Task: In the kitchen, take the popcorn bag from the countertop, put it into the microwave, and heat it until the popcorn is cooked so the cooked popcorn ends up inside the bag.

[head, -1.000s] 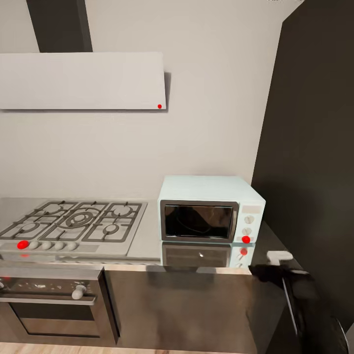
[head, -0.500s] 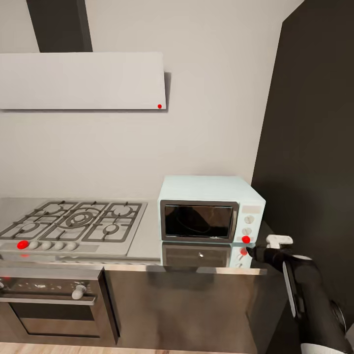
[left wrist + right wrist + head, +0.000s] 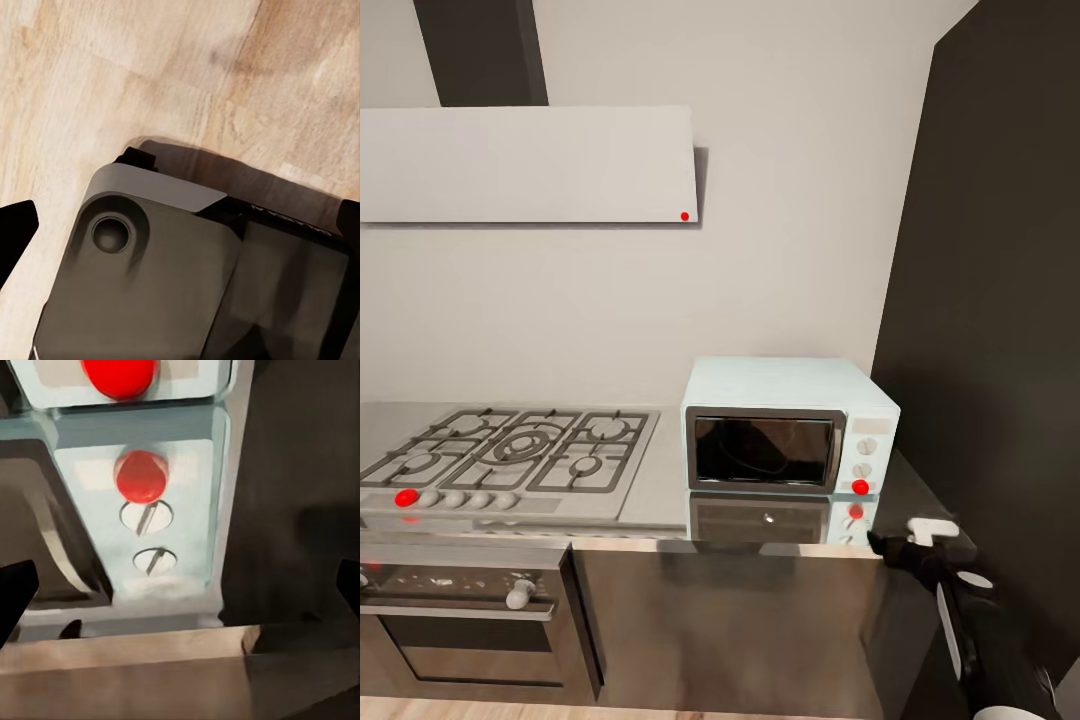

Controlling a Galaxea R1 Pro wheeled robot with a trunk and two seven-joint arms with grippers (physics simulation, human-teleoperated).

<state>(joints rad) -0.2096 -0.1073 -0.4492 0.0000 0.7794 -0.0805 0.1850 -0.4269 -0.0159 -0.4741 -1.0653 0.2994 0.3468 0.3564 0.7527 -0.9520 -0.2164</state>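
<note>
Right gripper (image 3: pixel 890 545) sits low at the front right corner of the tabletop (image 3: pixel 660 490), dark fingers pointing toward the microwave (image 3: pixel 788 425); in the right wrist view the black fingertips (image 3: pixel 15 592) sit at opposite frame edges, spread wide, nothing between them. That view faces the bottom of the microwave's control panel upright: red round indicator light (image 3: pixel 139 476) at the top edge, and a mirrored copy of the red light and two round knobs in the glossy tabletop. Right arm (image 3: pixel 980 640) is black with a white clip near the wrist, rising from the lower right corner of the head view. Left gripper (image 3: pixel 180 225) points down at light wood floor (image 3: pixel 112 75), dark fingertips far apart at the frame edges, released, with a grey-brown robot body part below it. Microwave stands pale mint-blue on the steel-grey tabletop, dark glass door closed, against the pale wall, just left of a tall dark cabinet (image 3: pixel 1000 300). Gas hob (image 3: pixel 510 455) lies to its left with a red knob on its front strip, oven (image 3: pixel 460 610) beneath it, flat range hood (image 3: pixel 525 165) above.
</note>
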